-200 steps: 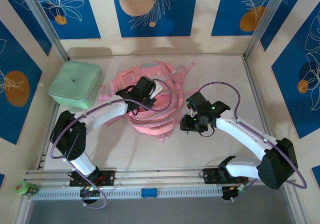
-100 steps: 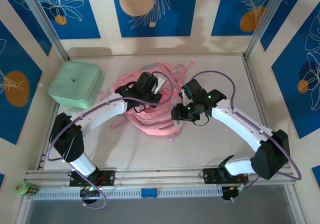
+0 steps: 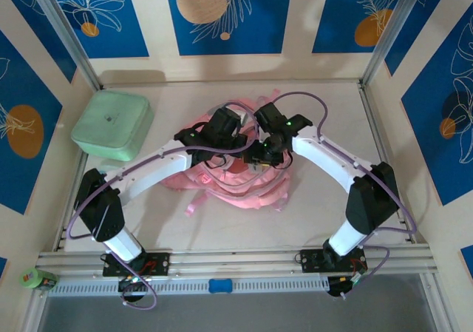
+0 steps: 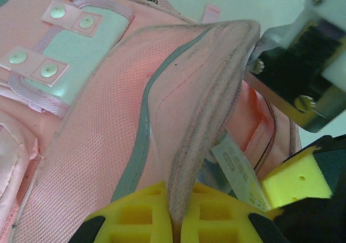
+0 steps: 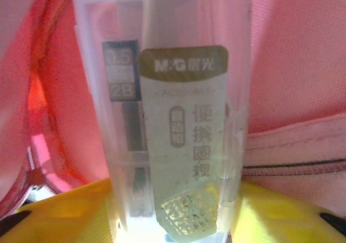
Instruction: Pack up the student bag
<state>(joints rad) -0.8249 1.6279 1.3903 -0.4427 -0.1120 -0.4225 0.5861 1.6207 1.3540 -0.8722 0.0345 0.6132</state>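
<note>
Left gripper (image 4: 175, 213) pinching student bag (image 4: 97, 135) flap, mouth open. Right gripper (image 5: 173, 221) grips clear lead case (image 5: 178, 124) at bag mouth. Next: push inside, then release.

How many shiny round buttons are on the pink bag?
4 buttons, on the bag's pale patch: two on the upper tab, two on the lower tab. More may be hidden.

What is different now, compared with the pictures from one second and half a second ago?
The right gripper swung left from beside the student bag to its opening, where it holds a clear lead box. The left gripper kept its grip on the bag's flap, shifting slightly farther. The mint-green box stayed put.
</note>
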